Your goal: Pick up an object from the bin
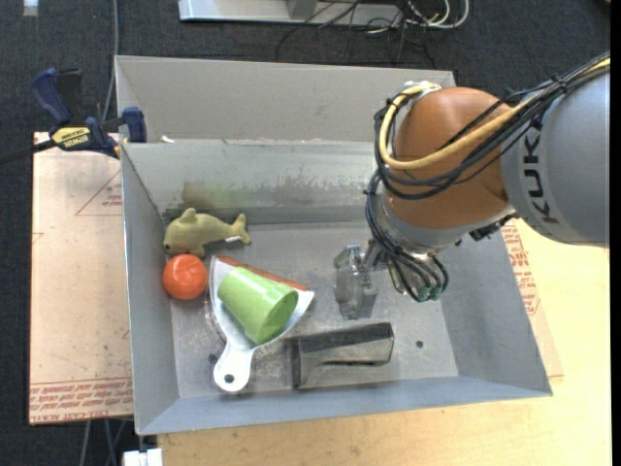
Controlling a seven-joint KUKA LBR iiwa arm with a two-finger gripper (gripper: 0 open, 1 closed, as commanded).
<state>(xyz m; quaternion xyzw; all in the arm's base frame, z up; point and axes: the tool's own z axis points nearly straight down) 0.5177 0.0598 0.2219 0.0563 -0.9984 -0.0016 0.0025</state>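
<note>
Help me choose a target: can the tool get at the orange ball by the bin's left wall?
Probably yes: the orange ball lies uncovered, though the bin wall and green cup beside it may crowd the tool.

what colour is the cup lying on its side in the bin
Light green; the cup shows best in the camera view.

Grey bin [146, 260], plush dolphin [204, 229], orange ball [184, 276], white scoop [233, 362], black block [342, 352]

One camera, high over the bin [147, 299], slightly oblique, arm [558, 163] from right
</note>
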